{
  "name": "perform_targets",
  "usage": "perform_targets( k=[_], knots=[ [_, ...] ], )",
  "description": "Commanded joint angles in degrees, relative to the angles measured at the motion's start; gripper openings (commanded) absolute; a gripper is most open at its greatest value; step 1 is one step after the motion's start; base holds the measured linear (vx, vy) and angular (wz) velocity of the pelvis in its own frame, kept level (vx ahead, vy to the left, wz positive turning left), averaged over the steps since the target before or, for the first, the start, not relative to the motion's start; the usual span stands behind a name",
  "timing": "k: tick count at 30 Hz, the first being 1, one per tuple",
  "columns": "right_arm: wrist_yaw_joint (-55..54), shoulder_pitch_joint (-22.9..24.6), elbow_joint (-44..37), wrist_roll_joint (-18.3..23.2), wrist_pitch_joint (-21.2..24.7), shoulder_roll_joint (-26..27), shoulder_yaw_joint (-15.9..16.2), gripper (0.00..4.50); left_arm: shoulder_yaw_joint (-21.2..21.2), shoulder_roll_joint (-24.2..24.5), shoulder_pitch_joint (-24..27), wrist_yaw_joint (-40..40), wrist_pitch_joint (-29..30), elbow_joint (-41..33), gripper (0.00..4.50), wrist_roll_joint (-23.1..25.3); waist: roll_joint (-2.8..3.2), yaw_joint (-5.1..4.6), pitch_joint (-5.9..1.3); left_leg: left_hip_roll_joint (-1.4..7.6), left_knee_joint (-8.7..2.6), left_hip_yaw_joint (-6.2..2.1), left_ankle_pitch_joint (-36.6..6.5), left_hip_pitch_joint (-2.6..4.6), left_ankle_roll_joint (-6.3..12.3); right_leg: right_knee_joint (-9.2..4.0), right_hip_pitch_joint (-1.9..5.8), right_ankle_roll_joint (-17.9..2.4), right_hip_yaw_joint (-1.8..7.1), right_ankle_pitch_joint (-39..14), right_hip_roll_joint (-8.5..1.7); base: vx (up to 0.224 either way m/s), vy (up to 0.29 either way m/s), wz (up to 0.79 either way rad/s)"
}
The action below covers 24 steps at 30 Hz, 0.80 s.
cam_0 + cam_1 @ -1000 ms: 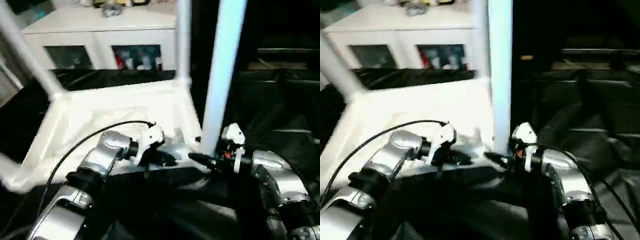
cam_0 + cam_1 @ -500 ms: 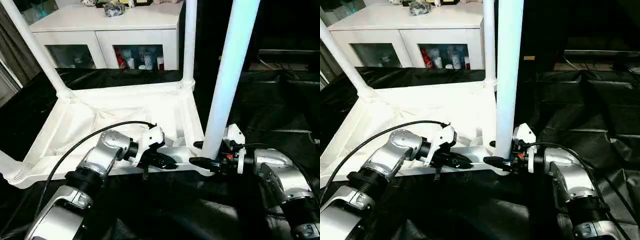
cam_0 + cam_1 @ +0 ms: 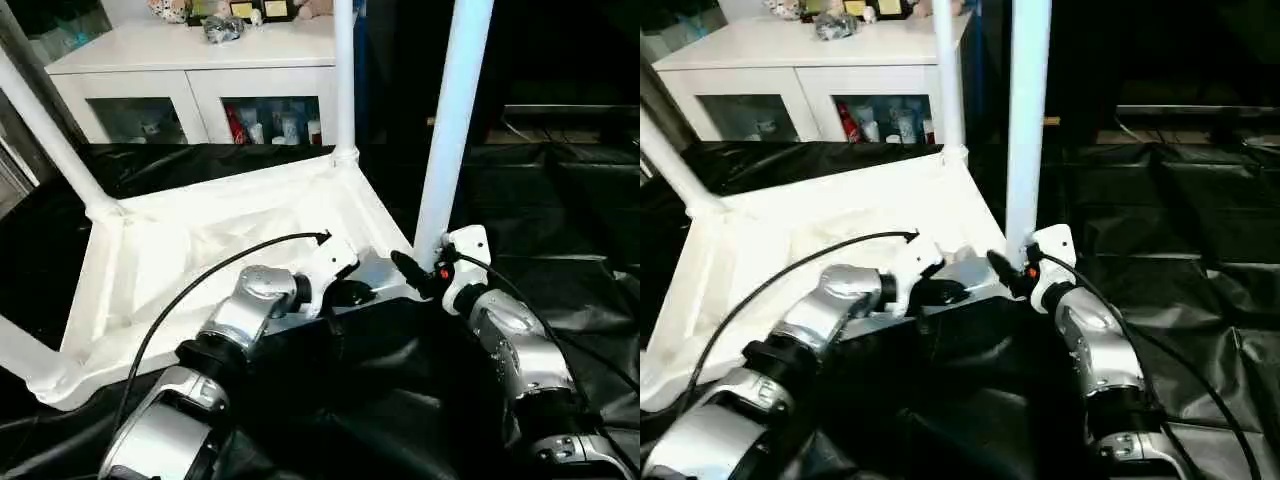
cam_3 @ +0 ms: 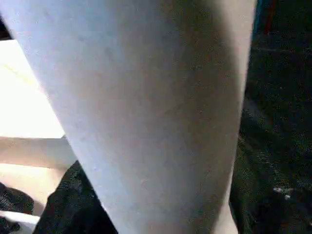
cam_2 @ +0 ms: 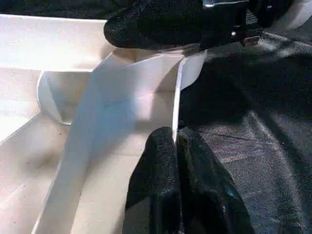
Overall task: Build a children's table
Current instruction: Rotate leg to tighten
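While the left tool [image 5: 174, 146] pinches the tabletop's rim [image 5: 178, 92], the right tool [image 3: 415, 272] sits right by a leg [image 4: 146, 112]

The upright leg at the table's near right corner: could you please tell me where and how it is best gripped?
Grip the leg low on its round shaft, just above the corner socket of the tabletop, coming in level from the near right, where the right hand sits. The tube stands upright and is even all round; a low hold probably wobbles least.
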Motion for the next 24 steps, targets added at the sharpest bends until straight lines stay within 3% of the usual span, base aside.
perform_targets(
  k=[1,3,6,9,12,13,14,17,20,24],
  knots=[
    [6.56,1.60,0.19,1.18,1.33,5.41,6.22,3.22,0.31,-3.05,-1.20,2.79,-1.41,0.01,0.00,-0.45,-1.11,-0.38,-2.45,4.25,-5.37,-2.82,-22.38,1.55,0.09,-5.15,0.76,-10.52,2.39,-17.00,-4.30,0.000,0.000,0.00],
    [10.40,1.99,-1.55,2.46,2.30,3.65,6.58,3.58,-0.20,-1.86,-0.78,0.44,-1.53,-0.71,0.00,-0.63,-0.97,-0.41,-2.45,4.27,-5.36,-2.83,-21.47,1.37,0.83,-5.09,0.90,-10.90,2.35,-16.47,-4.34,0.000,0.000,0.00],
    [18.51,3.28,-5.32,4.58,4.45,-0.88,7.83,3.68,-0.87,0.50,-0.18,-3.59,-2.39,-1.62,0.00,-0.87,-1.06,-0.11,-2.69,4.38,-5.12,-2.69,-19.20,1.23,2.18,-4.80,1.26,-11.37,2.32,-13.36,-4.25,0.000,0.000,0.00],
    [27.34,4.23,-8.67,7.88,7.25,-6.63,7.61,3.68,-1.43,3.83,0.70,-10.14,-2.82,-3.34,0.00,-1.91,-1.70,0.57,-3.22,4.45,-4.34,-2.50,-12.33,0.70,5.69,-3.81,1.89,-13.15,2.17,-5.17,-4.38,0.017,-0.004,0.00],
    [30.60,4.06,-8.82,8.40,7.66,-9.39,7.04,3.68,-1.80,5.81,1.33,-13.67,-3.05,-4.39,0.00,-2.43,-1.44,0.99,-4.25,4.29,-2.81,-2.34,-3.07,0.41,10.34,-2.17,1.79,-15.16,1.77,7.52,-4.29,0.000,0.000,0.00],
    [30.60,4.06,-8.82,8.40,7.66,-9.39,7.04,3.68,-1.80,5.81,1.33,-13.67,-3.05,-4.39,0.00,-2.43,-1.36,1.12,-4.20,4.28,-2.50,-2.34,-1.11,0.20,11.91,-1.91,1.48,-15.44,1.64,10.03,-4.27,0.000,0.000,0.00],
    [31.43,3.82,-8.31,8.00,7.41,-10.35,6.94,3.68,-1.70,6.38,1.50,-14.39,-3.24,-4.52,0.00,-2.51,-1.36,1.19,-4.12,4.21,-2.42,-2.26,-1.19,0.20,12.29,-2.00,1.33,-15.50,1.58,9.72,-4.26,0.000,0.000,0.00],
    [34.66,3.38,-7.13,7.17,6.25,-13.22,6.39,3.68,-1.49,8.16,2.23,-17.50,-3.18,-5.18,0.00,-3.11,-1.50,1.66,-3.67,4.47,-2.78,-2.23,-5.50,0.28,10.85,-2.73,1.30,-15.10,1.53,1.19,-4.25,0.000,0.000,0.00],
    [37.26,3.23,-7.51,8.33,7.42,-14.96,5.97,3.68,-1.81,9.79,3.18,-21.10,-2.03,-6.95,0.00,-4.37,-1.60,1.74,-3.26,4.71,-3.50,-2.28,-10.60,0.59,7.96,-3.30,1.06,-14.52,1.73,-6.91,-4.03,0.000,0.000,0.00],
    [38.69,3.07,-7.72,8.65,8.10,-15.17,6.55,3.32,-2.41,11.19,4.03,-23.50,-1.18,-8.68,0.00,-5.00,-1.50,1.82,-3.23,4.87,-3.80,-2.31,-11.43,0.83,5.97,-3.17,0.90,-14.69,2.04,-7.32,-4.03,0.000,0.000,0.00]
  ],
)
